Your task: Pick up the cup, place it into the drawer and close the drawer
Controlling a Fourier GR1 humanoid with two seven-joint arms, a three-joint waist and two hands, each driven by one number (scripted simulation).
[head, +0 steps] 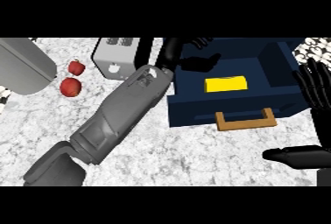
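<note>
Left hand (pixel 196 62) released, empty, over drawer (pixel 194 111); right hand (pixel 317 87) relaxed, edge-cropped; cup (pixel 226 84) inside.

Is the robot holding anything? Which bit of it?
Nothing is held. The yellow cup lies in the drawer, apart from the left hand; the right hand rests open at the right edge.

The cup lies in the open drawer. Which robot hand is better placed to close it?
Probably the right robot hand: it is open and free beside the drawer, near its wooden handle. The left robot hand hangs over the drawer's inside, beside the yellow cup.
</note>
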